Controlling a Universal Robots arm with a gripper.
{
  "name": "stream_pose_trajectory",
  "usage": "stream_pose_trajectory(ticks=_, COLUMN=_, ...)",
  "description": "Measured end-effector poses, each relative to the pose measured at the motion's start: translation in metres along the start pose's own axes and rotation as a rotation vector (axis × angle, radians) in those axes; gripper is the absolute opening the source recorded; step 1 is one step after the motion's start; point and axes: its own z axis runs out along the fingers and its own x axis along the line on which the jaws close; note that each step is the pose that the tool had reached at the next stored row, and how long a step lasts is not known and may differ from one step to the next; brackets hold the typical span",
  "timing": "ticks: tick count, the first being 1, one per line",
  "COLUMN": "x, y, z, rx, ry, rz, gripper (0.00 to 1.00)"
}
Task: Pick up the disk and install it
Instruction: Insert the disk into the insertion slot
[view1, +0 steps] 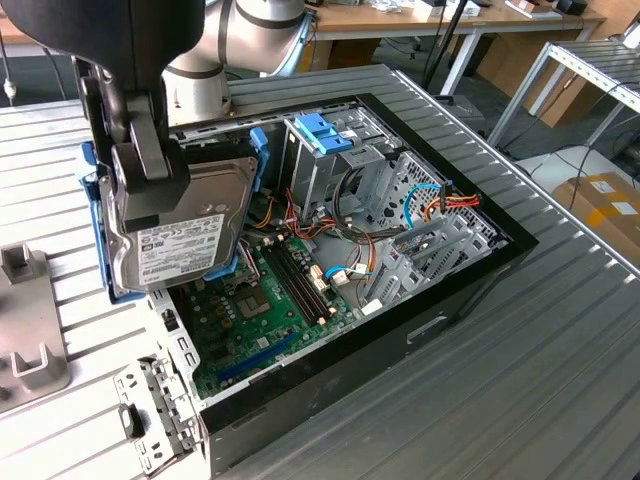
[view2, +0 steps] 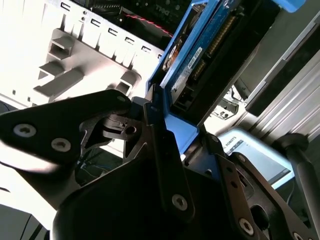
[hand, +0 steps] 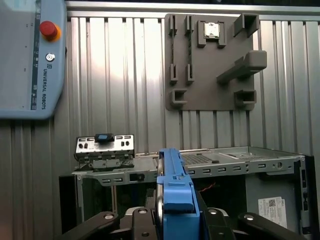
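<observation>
Exterior view: carry step, I judge. Arm reaches down, pincer (view1: 150, 175) clamped on disk (view1: 190, 235), tilted, label out, over open case (view1: 470, 270); not yet installed. Seating prob. needs rails squared to bay (view1: 315, 165).
Second wrist view: fingers (view2: 160, 145) grip blue rail.
First wrist view: disk edge-on above case.

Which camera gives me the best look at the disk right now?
The exterior view: the disk shows its labelled face and blue rails, clamped in the gripper. The second wrist view shows its edge obliquely; the first wrist view shows one blue rail end-on.
</observation>
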Motion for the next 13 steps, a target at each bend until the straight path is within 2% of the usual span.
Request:
stream_pose_trajectory(ticks=6, x=-0.0009, y=-0.0001, z=-0.0098, rx=-0.0001, ry=0.0002, rz=0.0, gripper=0.37)
stream_pose_trajectory(ticks=7, x=-0.0011, y=-0.0019, z=-0.0103, rx=-0.0005, ry=0.0001, rz=-0.001, gripper=0.37)
stream_pose_trajectory(ticks=8, x=-0.0012, y=-0.0073, z=-0.0104, rx=-0.0032, ry=0.0002, rz=-0.001, gripper=0.37)
stream_pose_trajectory(ticks=13, x=-0.0018, y=-0.0246, z=-0.0108, rx=-0.0122, ry=0.0005, rz=0.0, gripper=0.37)
